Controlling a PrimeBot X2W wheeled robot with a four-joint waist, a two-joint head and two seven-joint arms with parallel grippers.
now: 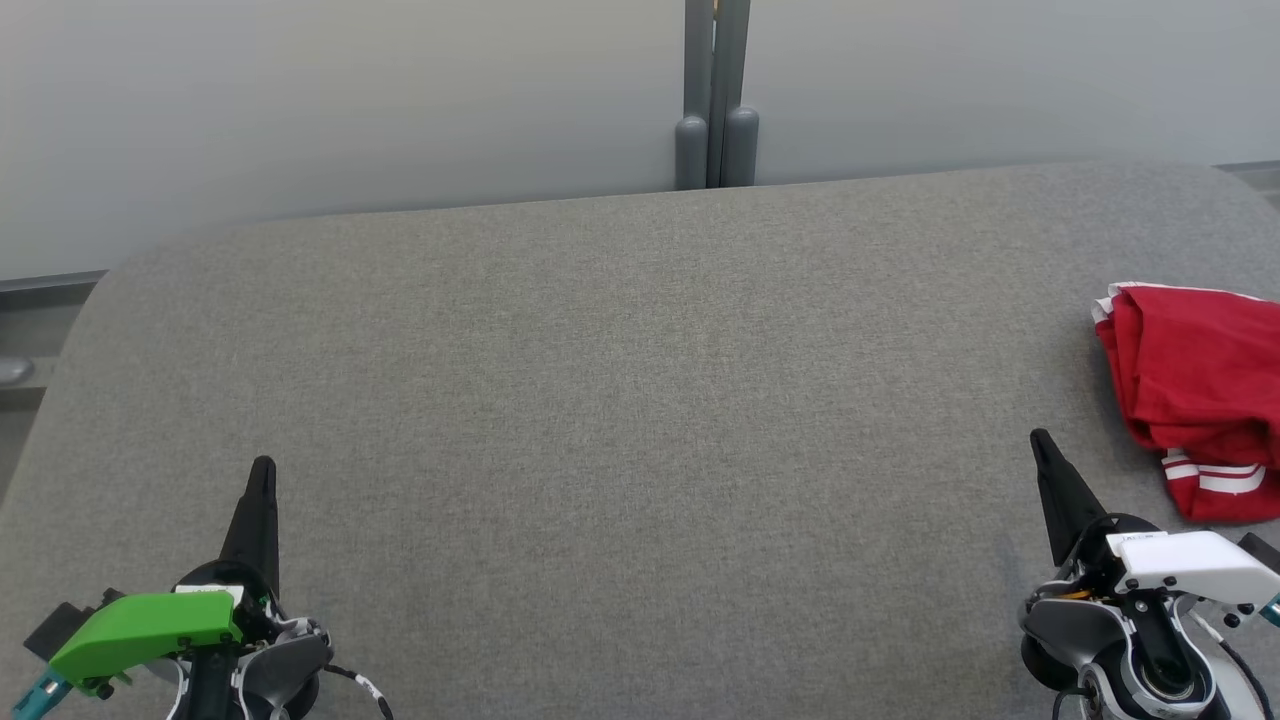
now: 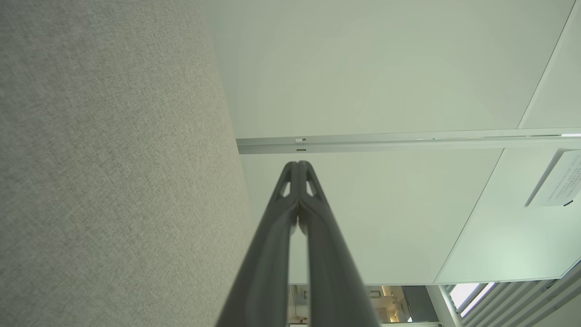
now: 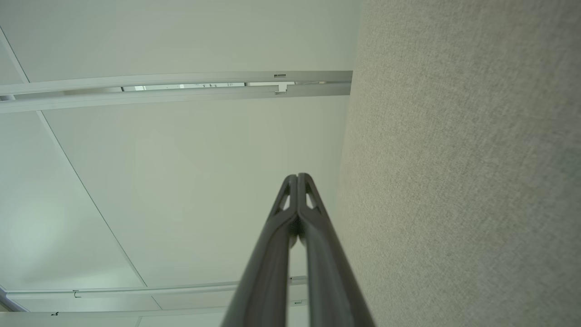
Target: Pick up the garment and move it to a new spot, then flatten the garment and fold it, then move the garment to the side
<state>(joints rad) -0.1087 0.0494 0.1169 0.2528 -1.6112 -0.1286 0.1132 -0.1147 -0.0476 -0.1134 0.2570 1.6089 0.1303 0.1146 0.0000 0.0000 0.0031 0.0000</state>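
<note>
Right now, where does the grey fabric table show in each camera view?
Head view: the grey fabric table spans middle and bottom.
Left wrist view: table along the left side.
Right wrist view: table along the right side.
Shared landmark: grey wall strip meeting its far edge.

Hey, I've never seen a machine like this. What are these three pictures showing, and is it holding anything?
It is a two-armed robot. The wide picture comes from a camera on its head, looking down at a grey cloth-covered surface. The dark spikes at the bottom corners are its left pincer and right pincer, both shut and empty. The other two pictures come from wrist cameras looking along those closed fingers. A red garment with white stripes lies folded at the surface's right side, apart from both pincers.
</note>
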